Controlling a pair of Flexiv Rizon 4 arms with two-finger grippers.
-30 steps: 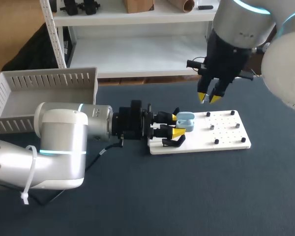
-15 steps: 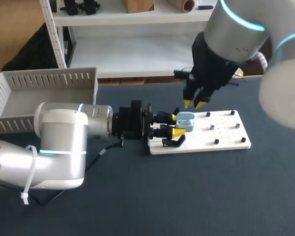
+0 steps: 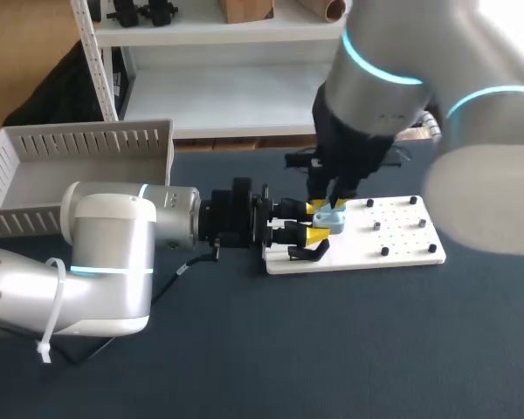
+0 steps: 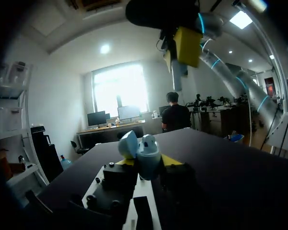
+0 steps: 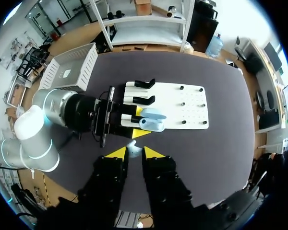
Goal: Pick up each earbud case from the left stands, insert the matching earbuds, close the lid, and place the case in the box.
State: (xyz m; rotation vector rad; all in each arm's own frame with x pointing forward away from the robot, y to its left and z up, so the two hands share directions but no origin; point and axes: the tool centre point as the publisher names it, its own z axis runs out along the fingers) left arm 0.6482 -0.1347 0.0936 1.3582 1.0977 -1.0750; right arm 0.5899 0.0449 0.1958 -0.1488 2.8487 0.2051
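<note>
Two yellow tips of the right end effector pinch a small pale earbud above the open light-blue earbud case. Lower straight down, centred on the matching well, and release only once seated. The left end effector clamps the case over the white stand board. Its mouth faces up with the lid swung aside. The long axis appears to run in line with the left fingers.
</note>
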